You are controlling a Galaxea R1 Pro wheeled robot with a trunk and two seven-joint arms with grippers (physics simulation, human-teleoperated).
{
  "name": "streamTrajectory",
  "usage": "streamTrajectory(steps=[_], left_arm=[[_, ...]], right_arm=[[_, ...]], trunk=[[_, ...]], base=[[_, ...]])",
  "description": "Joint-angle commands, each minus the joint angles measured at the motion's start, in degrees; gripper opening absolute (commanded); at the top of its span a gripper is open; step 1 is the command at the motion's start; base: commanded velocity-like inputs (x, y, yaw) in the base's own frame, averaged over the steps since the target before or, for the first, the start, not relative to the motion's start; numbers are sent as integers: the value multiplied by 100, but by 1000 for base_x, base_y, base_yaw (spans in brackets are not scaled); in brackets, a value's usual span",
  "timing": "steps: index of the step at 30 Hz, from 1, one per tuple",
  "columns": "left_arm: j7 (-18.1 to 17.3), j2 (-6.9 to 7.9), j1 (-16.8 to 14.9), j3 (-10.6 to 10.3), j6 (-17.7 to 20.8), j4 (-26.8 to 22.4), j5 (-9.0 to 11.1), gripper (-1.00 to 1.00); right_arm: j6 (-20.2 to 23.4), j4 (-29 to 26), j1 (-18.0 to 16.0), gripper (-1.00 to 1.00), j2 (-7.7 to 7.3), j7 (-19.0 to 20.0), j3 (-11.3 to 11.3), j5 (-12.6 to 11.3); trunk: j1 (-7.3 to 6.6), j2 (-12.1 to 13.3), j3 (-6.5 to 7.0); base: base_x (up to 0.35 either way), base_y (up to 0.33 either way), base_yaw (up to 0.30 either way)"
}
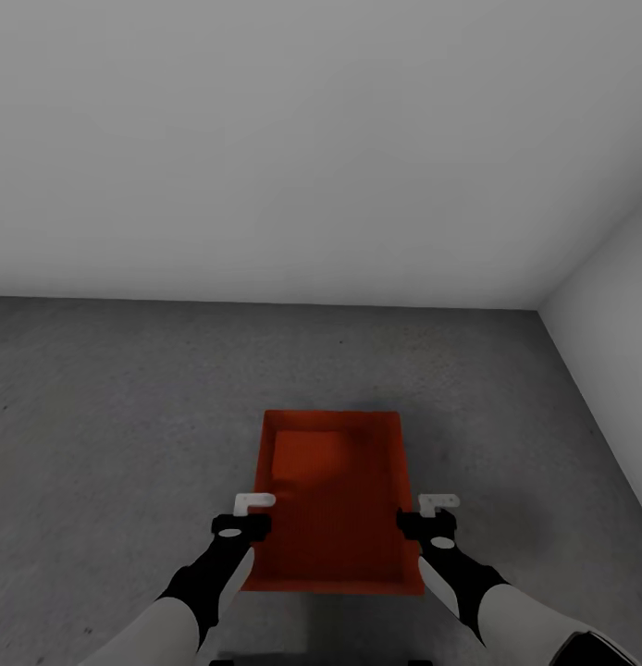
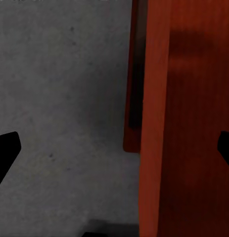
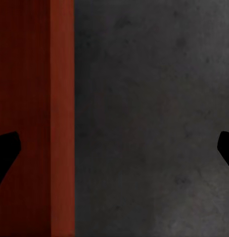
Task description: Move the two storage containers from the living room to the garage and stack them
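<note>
Both end effectors [image 1: 255,501] [image 1: 438,501] gape wide astride the container's [image 1: 335,481] side walls, floor [image 1: 108,416] around

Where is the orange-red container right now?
In the head view, the container lies on the grey concrete floor centre-frame, between the left gripper and right gripper.

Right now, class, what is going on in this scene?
A two-armed robot stands in a bare grey-walled room over an orange-red shallow rectangular tray lying on the dark grey concrete floor. Its left gripper and right gripper sit at the tray's two long sides, both open, each straddling a side wall. In the left wrist view, a second red edge shows below the tray's wall.
</note>
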Motion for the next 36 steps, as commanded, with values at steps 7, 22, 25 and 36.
streamTrajectory(steps=[7,22,25,36], left_arm=[[47,5,-5,-48,37,-11,23,100],[47,3,-5,-48,37,-16,20,100],[47,5,-3,-44,37,-16,20,100],[47,5,-2,-32,163,-11,32,100]], right_arm=[[-23,-4,-2,100,-4,-24,48,-61],[-24,-4,-2,100,-7,-24,48,-61],[-24,-4,-2,100,-10,-24,48,-61],[-24,-4,-2,100,-63,-24,48,-61]], trunk=[[0,-2,-3],[0,-2,-3],[0,-2,-3],[-154,279,123]], base=[[0,0,0],[0,0,0],[0,0,0],[0,0,0]])
